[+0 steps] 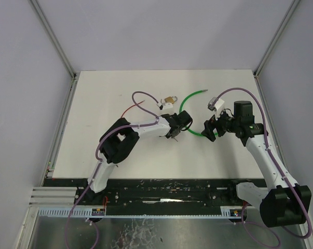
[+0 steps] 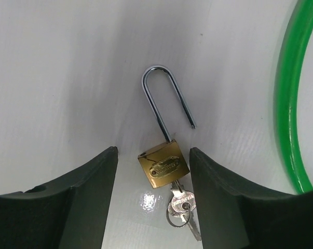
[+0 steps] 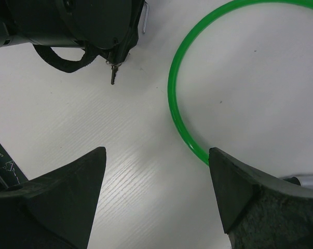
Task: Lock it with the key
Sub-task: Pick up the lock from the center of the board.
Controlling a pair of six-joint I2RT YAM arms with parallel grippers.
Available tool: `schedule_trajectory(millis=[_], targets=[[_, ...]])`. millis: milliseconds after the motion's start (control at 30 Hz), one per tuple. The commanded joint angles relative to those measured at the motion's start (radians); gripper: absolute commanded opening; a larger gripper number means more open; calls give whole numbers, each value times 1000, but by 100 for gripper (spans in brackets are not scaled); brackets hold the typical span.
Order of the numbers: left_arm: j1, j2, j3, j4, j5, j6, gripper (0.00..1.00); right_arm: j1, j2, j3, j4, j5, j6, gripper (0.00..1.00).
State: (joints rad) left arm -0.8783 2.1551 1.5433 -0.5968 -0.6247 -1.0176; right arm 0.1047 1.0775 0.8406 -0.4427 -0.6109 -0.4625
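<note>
Since the padlock [image 2: 163, 165] looks small, stiff and slick, its brass body suits a pinch; left fingers [image 2: 89, 199] straddle it half-wide without touching, keys [image 2: 181, 205] at 6 o'clock; right fingers [image 3: 57, 194] gape empty.

Your left pincer [image 2: 153, 155] has its fingers [image 2: 89, 197] spread either side of the padlock [image 2: 163, 165]. A slim strip of bare bench [image 1: 109, 98] shows on each flank, and the keys [image 2: 181, 203] crowd the gap at the body's near end. Just right of the padlock, the green cable loop [image 2: 282, 104] curves across the bench and bars the way rightward. Your right pincer [image 3: 157, 151] stands wide with only bare bench between its fingers. The loop's arc runs up to its right finger, and the left arm's wrist [image 3: 68, 26] blocks the way further left. Beyond the padlock a second padlock lies on the bench before the far wall [image 1: 161, 31].
</note>
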Motion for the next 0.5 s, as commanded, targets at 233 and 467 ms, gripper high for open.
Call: schedule_trajectory(millis=[233, 467], targets=[[-3, 93, 139, -189, 2, -25, 53, -5, -4, 25, 30, -9, 9, 86], [-8, 90, 127, -188, 6, -35, 52, -5, -6, 26, 29, -22, 12, 86]])
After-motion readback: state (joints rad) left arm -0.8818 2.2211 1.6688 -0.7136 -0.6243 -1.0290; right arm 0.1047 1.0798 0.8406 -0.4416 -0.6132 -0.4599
